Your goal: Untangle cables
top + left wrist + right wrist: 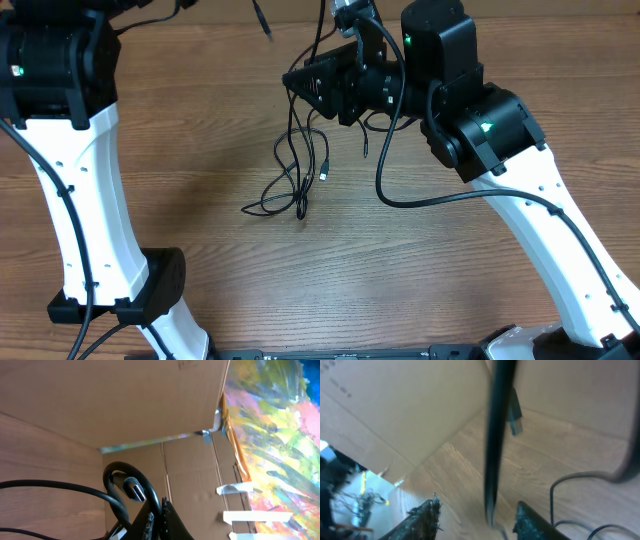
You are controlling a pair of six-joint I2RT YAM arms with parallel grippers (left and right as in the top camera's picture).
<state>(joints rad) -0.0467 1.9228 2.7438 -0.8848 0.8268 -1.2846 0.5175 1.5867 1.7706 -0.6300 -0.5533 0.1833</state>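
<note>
Thin black cables point(296, 172) lie in a loose tangle on the wooden table, one with a small silvery plug point(325, 175). More strands rise from the tangle to the top edge. My right gripper point(300, 85) hovers above the tangle. In the right wrist view it point(477, 510) is open, and a blurred black cable point(494, 450) runs down between its fingers without being clamped. My left gripper point(159, 507) is shut on a black cable point(116, 472) that loops above the jaws beside a silver-tipped plug point(135, 489). The overhead view does not show the left gripper.
The left arm point(70, 190) stands along the table's left side with its base point(150, 290) near the front. The right arm point(540, 210) crosses from the front right, its own thick cable point(430, 200) arcing over the table. Cardboard walls point(125, 400) and a colourful painted sheet point(280, 435) lie behind.
</note>
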